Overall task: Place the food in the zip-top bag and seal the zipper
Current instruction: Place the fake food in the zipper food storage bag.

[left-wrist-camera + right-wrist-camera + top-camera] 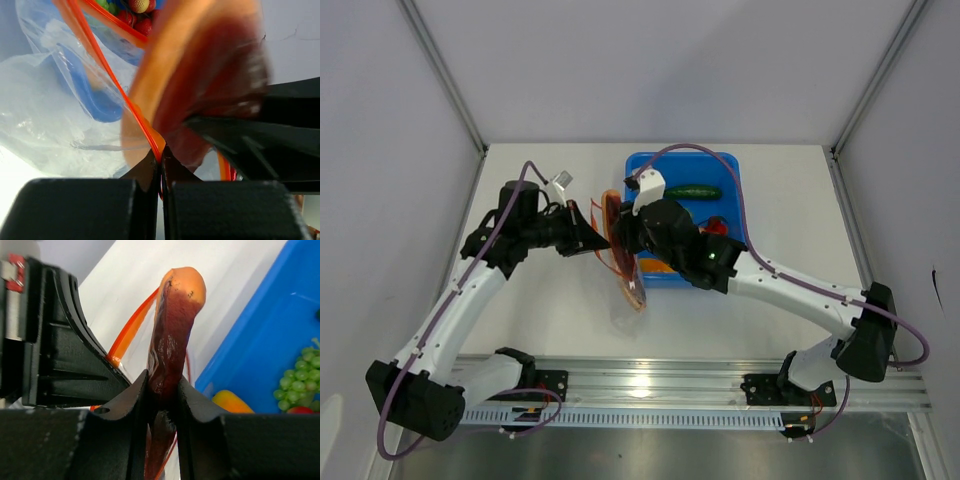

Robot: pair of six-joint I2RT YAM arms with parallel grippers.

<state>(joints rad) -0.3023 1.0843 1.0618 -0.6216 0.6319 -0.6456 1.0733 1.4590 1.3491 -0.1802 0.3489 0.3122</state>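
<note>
We are holding the zip-top bag (632,288) up off the table (540,310) just left of the blue bin (732,168); our left gripper (161,161) is pinching the bag's mouth edge, its jaws closed tight on the orange-red zipper (107,70). Our right gripper (162,386) is clamping the meat slice (172,325) edge-on, jaws narrow with the slice standing up between them; the slice is hovering right at the bag's mouth, beside the left fingers. Whether its lower end is already inside the bag we cannot tell.

The slice is looking thin, light and rather stiff, so we are judging that a pinch across its flat faces near one end suits it; it could twist or slip if the rim catches on the strip. The bag is soft, crinkly and slippery, so it is sagging and will likely fold shut by itself; the firm strip is the sensible place to grip it, since the film alone would slide out of the jaws.

The cucumber (693,192), the red fruits (717,226), the green bunch (299,380) and the orange-yellow piece (231,401) are lying in the bin, awaiting their turn; the sealing is not yet begun.
</note>
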